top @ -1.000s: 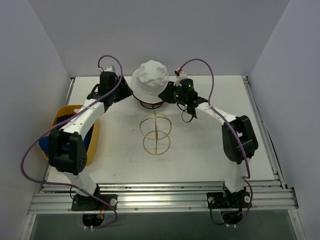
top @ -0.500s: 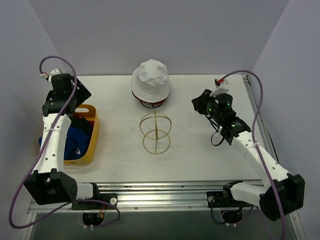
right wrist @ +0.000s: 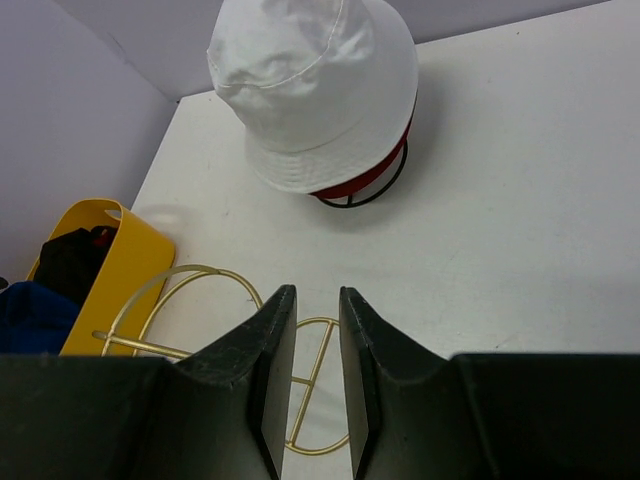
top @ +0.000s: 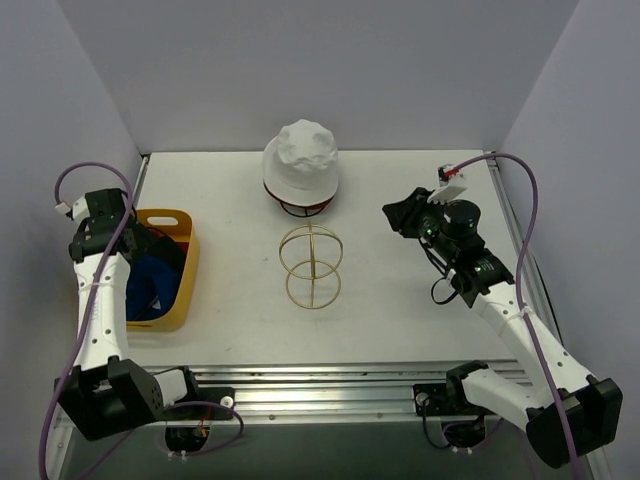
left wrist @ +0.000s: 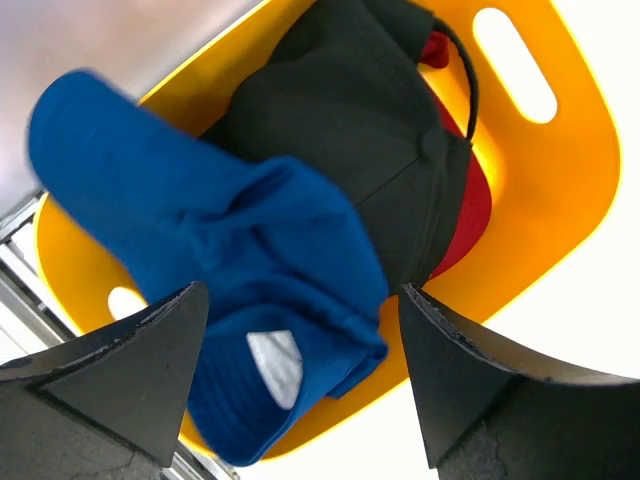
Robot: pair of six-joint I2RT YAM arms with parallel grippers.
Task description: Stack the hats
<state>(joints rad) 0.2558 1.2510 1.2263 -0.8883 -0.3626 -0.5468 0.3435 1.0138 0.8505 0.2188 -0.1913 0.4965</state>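
Note:
A white bucket hat [top: 300, 160] [right wrist: 315, 85] sits over a dark red bucket hat [top: 318, 205] [right wrist: 372, 175], of which only the rim shows, on a black wire frame at the back centre. A blue hat [top: 150, 280] [left wrist: 220, 240] lies in the yellow tub [top: 188, 275] [left wrist: 560, 190]. Beside it a strip of the red baseball cap [left wrist: 475, 215] shows under black fabric [left wrist: 350, 130]. My left gripper [top: 135, 240] [left wrist: 302, 292] hangs open above the blue hat, holding nothing. My right gripper [top: 393, 213] [right wrist: 318, 292] is narrowly open and empty, right of the stacked hats.
A gold wire sphere frame [top: 311, 265] [right wrist: 200, 300] stands mid-table, in front of the stacked hats. The tub sits at the left table edge. Grey walls enclose the back and both sides.
Both grippers left the white hat's brim. The left arm swung left and toward the front to above the tub. The right arm pulled away to the right.

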